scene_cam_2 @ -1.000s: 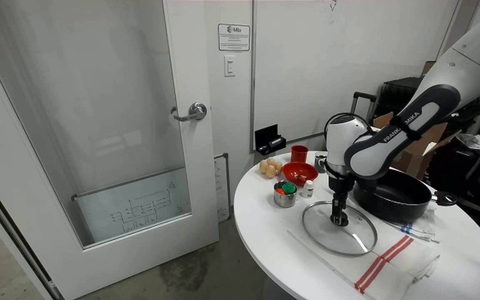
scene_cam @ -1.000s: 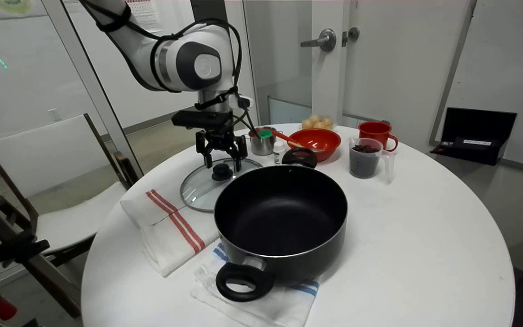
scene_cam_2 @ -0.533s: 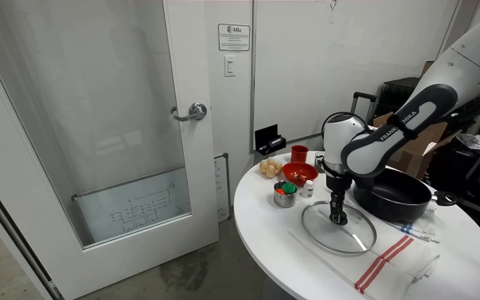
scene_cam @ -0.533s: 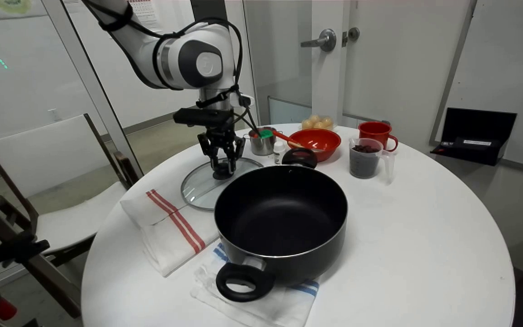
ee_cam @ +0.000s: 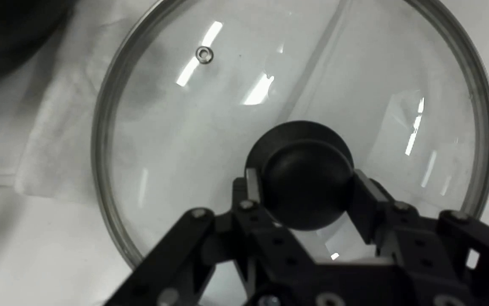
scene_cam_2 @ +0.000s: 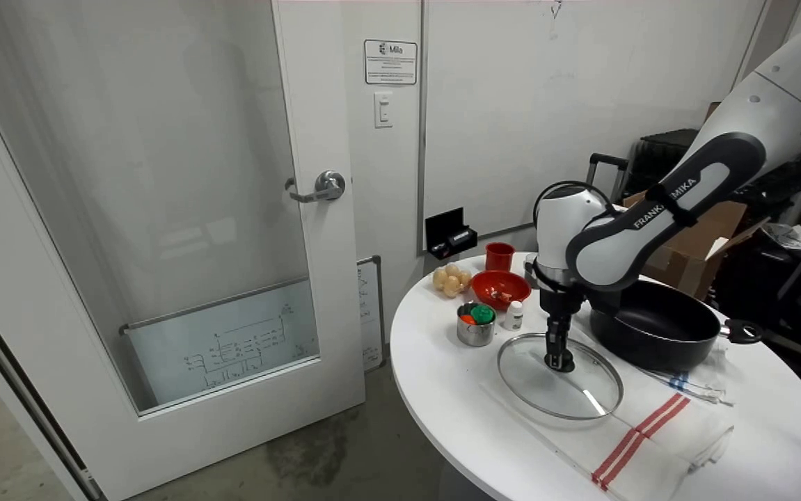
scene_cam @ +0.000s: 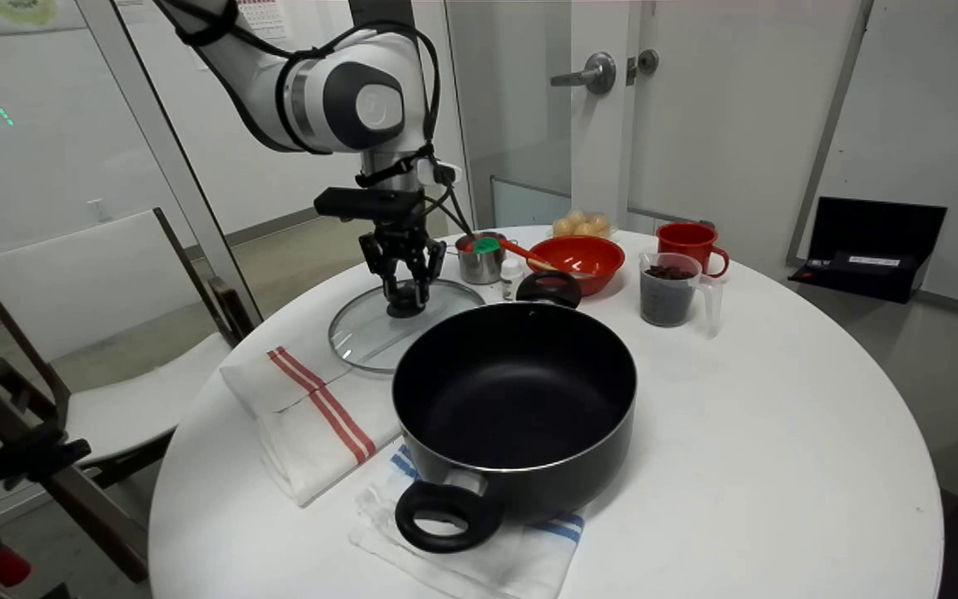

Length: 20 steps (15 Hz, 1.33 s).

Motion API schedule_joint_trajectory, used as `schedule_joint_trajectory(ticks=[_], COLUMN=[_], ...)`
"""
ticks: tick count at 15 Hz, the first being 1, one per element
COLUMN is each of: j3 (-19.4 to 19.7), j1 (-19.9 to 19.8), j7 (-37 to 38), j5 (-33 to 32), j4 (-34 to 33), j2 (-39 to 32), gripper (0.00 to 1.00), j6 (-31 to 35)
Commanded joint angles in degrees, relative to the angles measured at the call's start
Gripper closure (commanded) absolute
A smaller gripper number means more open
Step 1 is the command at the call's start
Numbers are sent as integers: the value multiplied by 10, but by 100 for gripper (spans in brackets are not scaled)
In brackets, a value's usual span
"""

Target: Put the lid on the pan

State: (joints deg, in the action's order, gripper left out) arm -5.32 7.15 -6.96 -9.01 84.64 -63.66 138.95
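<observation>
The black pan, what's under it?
A blue-striped white cloth sticks out from beneath the pan and lies on the white table. The pan covers the rest, so how far it spreads can't be seen.

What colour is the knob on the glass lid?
Black; the knob shows best in the wrist view.

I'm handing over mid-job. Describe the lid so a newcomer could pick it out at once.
On the round white table, find the large black pan, the biggest dish there. Beside it is the lid: a clear glass disc with a metal rim, its black centre knob pinched in the gripper. Unlike the pan and nearby red-striped cloth, it is transparent.
</observation>
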Motion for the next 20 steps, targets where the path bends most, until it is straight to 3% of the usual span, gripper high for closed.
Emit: schedule_joint_trajectory(ticks=[1, 11, 20], j3=[-3, 25, 66], j1=[7, 15, -21], j7=[-6, 10, 18], j5=[4, -9, -8], j4=[30, 83, 149], j2=[49, 137, 218], gripper=[74, 74, 74], j6=[-15, -36, -23])
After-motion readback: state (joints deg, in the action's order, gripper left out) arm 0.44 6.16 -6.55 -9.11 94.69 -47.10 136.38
